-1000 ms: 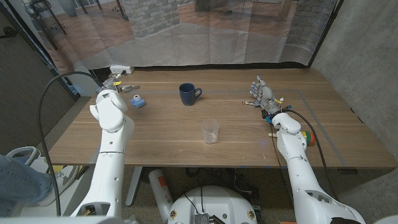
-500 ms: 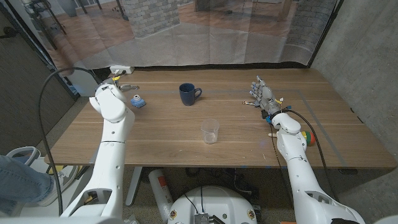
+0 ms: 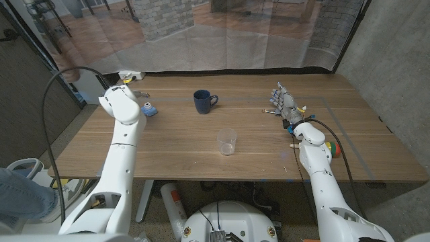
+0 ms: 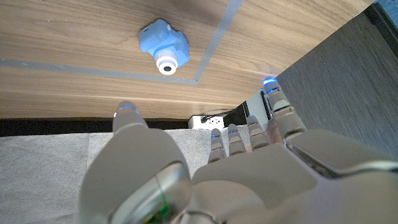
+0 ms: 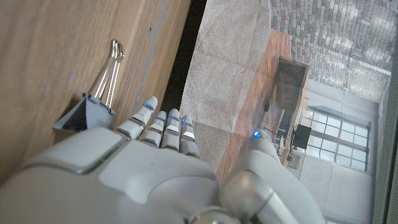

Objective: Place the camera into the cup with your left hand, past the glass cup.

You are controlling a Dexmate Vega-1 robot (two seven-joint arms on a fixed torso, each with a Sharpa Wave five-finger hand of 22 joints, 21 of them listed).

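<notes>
A small light-blue toy camera [image 3: 149,109] [image 4: 164,46] lies on the wooden table [image 3: 175,144] near its far left, lens toward the wrist camera. The dark blue mug [image 3: 203,101] stands upright at the far middle, handle to the right. The clear glass cup [image 3: 227,141] stands nearer the front, in the middle. My left hand [image 4: 205,168] hovers open by the far left table edge, apart from the camera; in the head view my left forearm [image 3: 119,104] covers most of the hand. My right hand [image 3: 283,101] [image 5: 155,162] stays open at the far right, holding nothing.
A grey binder clip [image 5: 93,102] [image 3: 269,111] lies just beside my right hand's fingers. A red and green object [image 3: 334,149] sits by my right forearm. A white power strip [image 4: 208,119] lies past the table's far left edge. Light grey curtain runs behind the table.
My left arm has shifted and turned only slightly. The right arm has not moved.
</notes>
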